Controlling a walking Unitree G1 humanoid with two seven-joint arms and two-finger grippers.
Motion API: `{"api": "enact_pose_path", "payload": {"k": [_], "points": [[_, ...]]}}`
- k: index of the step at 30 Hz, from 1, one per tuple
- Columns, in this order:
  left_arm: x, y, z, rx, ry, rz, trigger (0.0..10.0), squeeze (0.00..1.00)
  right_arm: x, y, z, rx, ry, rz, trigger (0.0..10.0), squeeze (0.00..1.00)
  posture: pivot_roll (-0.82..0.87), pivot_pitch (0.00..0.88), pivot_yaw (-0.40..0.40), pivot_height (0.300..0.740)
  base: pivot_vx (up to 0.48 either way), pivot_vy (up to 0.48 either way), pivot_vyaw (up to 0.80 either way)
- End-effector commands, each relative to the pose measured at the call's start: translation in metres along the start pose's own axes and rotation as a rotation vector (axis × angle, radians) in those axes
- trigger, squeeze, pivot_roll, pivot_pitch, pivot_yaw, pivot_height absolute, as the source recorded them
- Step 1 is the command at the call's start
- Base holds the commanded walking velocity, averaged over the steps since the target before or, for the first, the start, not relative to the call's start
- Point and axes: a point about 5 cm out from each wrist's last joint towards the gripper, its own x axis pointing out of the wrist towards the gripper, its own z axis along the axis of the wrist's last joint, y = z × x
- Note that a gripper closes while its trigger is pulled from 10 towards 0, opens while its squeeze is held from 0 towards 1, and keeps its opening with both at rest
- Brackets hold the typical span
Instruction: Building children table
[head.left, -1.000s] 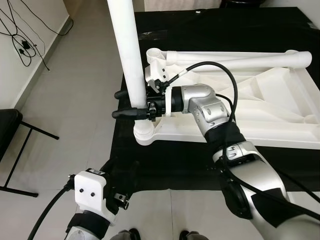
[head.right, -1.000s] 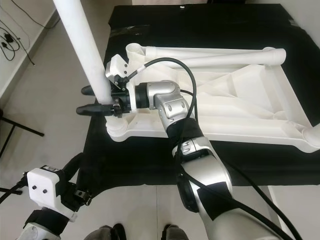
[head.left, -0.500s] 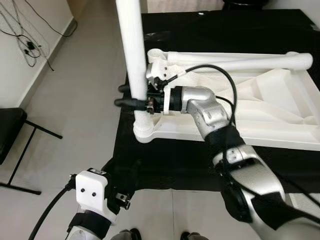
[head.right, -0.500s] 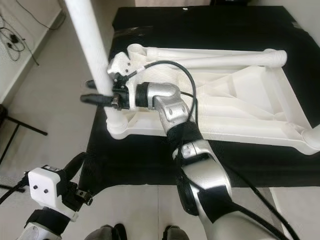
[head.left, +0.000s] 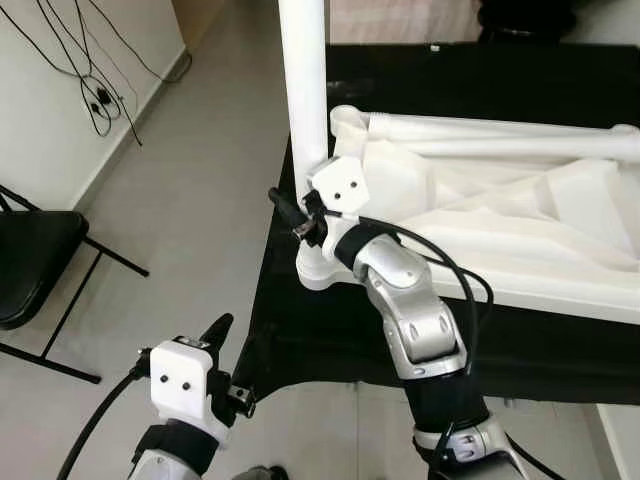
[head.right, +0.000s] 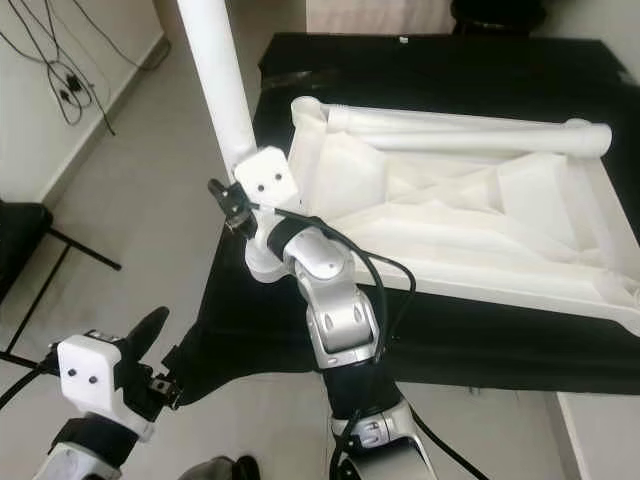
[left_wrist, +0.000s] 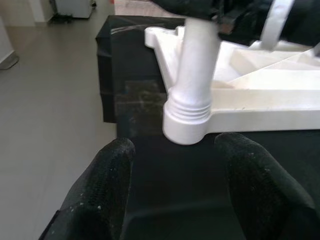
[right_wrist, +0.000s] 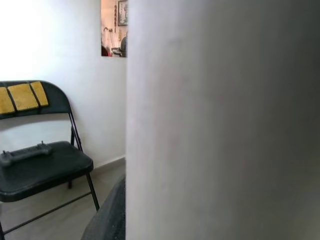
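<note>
- A white plastic children's table top (head.left: 520, 215) lies upside down on a black cloth (head.left: 330, 330), its moulded ribs and hollows facing up; the cloth drapes over a low bench.
- A smooth, round white table leg (head.left: 305, 90) stands upright in the socket at the top's near-left corner (head.left: 318, 268); in the left wrist view the leg's foot shows ridged rings where it meets the rounded socket collar (left_wrist: 187, 117).
- A second leg (head.right: 470, 125), likewise a long white tube, lies flat along the far edge of the upturned top.
- The right end effector (head.left: 290, 212) sits against the lower part of the upright leg, just above the socket. One black finger tip pokes out past the leg; whether the fingers pinch the leg or stand spread cannot be told.
- The left end effector (left_wrist: 175, 185) hangs low near the bench's front-left corner, its two thick, matte black fingers (left_wrist: 107, 175) spread apart with nothing between them.
- A black folding chair (head.left: 35, 270) with thin metal legs stands on the grey tiled floor (head.left: 190, 190) to the left, near dark cables (head.left: 85, 70) trailing down the white wall.
</note>
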Motion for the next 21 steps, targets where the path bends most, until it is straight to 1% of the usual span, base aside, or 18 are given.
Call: {"api": "enact_pose_path", "payload": {"k": [1,3,4,6,8,9,10,12,13,14,15,16,17,18,19,20,21], "points": [[-0.003,0.002,-0.003,0.006,0.017,0.016,10.0,0.00,0.007,0.016,-0.028,0.040,0.133,-0.023,6.5,0.00,0.09,0.202,-0.015,0.740,0.000,0.000,0.00],[-0.003,0.002,-0.003,0.007,0.015,0.020,10.0,0.00,0.008,0.015,-0.026,0.035,0.133,-0.015,6.5,0.00,0.09,0.202,-0.015,0.740,0.000,0.000,0.00],[-0.003,0.002,-0.003,0.007,0.014,0.021,10.0,0.00,0.009,0.015,-0.022,0.036,0.123,-0.004,10.0,0.00,0.09,0.205,-0.017,0.740,0.000,0.000,0.00],[-0.003,0.002,-0.003,0.005,0.014,0.019,10.0,0.00,0.012,0.016,-0.010,0.026,0.057,0.065,10.0,0.00,0.09,0.206,-0.017,0.740,0.000,0.000,0.00],[-0.003,0.002,-0.003,0.005,0.014,0.019,10.0,0.00,0.012,0.016,-0.010,0.026,0.057,0.065,10.0,0.00,0.09,0.206,-0.017,0.740,0.000,0.000,0.00],[-0.003,0.002,-0.003,0.004,0.013,0.018,10.0,0.00,0.015,0.017,-0.002,0.026,0.019,0.126,10.0,1.00,0.09,0.209,-0.020,0.740,0.000,0.000,0.00],[-0.003,0.001,-0.002,0.003,0.012,0.018,10.0,0.00,0.018,0.015,0.006,0.030,-0.026,0.193,10.0,1.00,0.10,0.213,-0.018,0.740,0.000,0.000,0.00],[-0.002,0.000,-0.002,0.002,0.011,0.017,10.0,0.00,0.023,0.012,0.017,0.025,-0.082,0.330,10.0,1.00,0.11,0.213,-0.017,0.740,0.000,0.000,0.00],[-0.002,0.000,-0.002,0.002,0.010,0.017,10.0,0.00,0.024,0.010,0.019,0.002,-0.095,0.444,10.0,1.00,0.12,0.215,-0.018,0.740,0.000,0.000,0.00],[-0.002,0.000,-0.002,0.002,0.010,0.017,10.0,0.00,0.024,0.010,0.019,0.002,-0.095,0.444,10.0,1.00,0.12,0.215,-0.018,0.740,0.000,0.000,0.00],[-0.002,0.000,-0.002,0.002,0.010,0.017,10.0,0.00,0.023,0.009,0.020,-0.015,-0.099,0.519,10.0,1.00,0.12,0.218,-0.018,0.740,0.000,0.000,0.00],[-0.002,0.000,-0.002,0.002,0.010,0.017,10.0,0.00,0.023,0.009,0.020,-0.015,-0.099,0.519,10.0,1.00,0.12,0.218,-0.018,0.740,0.000,0.000,0.00],[-0.002,-0.001,-0.002,0.002,0.009,0.017,10.0,0.00,0.023,0.008,0.021,-0.064,-0.104,0.613,10.0,0.70,0.13,0.220,-0.018,0.740,0.000,0.000,0.00],[-0.003,-0.002,-0.001,0.002,0.009,0.017,10.0,0.00,0.023,0.005,0.021,-0.107,-0.105,0.673,10.0,0.00,0.13,0.224,-0.021,0.740,0.000,0.000,0.00],[-0.003,-0.002,-0.001,0.002,0.009,0.018,10.0,0.00,0.023,0.004,0.022,-0.133,-0.104,0.701,10.0,0.00,0.13,0.224,-0.021,0.740,0.000,0.000,0.00],[-0.003,-0.002,-0.001,0.002,0.009,0.018,10.0,0.00,0.023,0.004,0.022,-0.133,-0.104,0.701,10.0,0.00,0.13,0.224,-0.021,0.740,0.000,0.000,0.00],[-0.004,-0.003,0.000,0.001,0.009,0.018,10.0,0.00,0.026,0.000,0.021,-0.150,-0.086,0.755,10.0,0.00,0.14,0.231,-0.024,0.740,0.000,0.000,0.00]]}}
